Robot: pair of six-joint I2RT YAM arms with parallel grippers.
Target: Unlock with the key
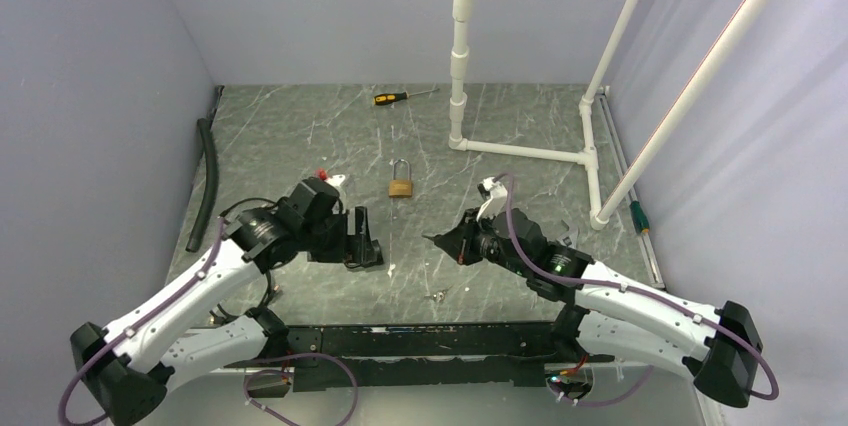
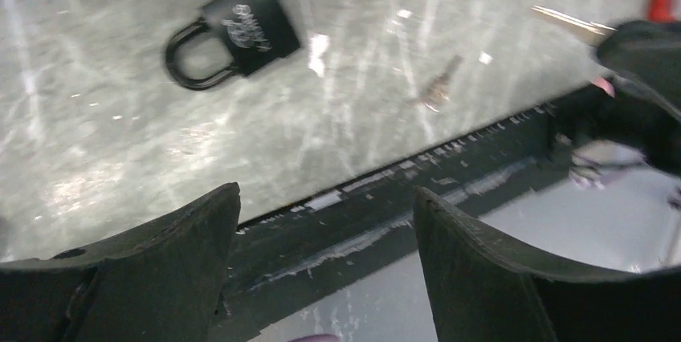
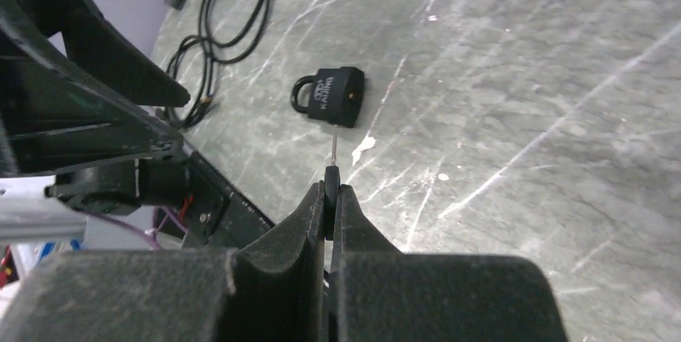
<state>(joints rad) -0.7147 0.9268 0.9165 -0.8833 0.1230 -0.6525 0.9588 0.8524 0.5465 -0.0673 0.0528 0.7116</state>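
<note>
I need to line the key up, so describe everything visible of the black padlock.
The black padlock has a squarish matt black body with pale lettering on its face and a curved black shackle that looks seated at both ends. A small brass-coloured spot near the end opposite the shackle may be the keyhole. It lies flat, face up, on the grey marbled table, nothing touching it. The key pinched in the right end effector points at it but stops short.

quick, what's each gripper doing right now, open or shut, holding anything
left gripper: open, nothing between its fingers.
right gripper: shut on the small silver metal key, blade sticking out past the fingertips.
</note>
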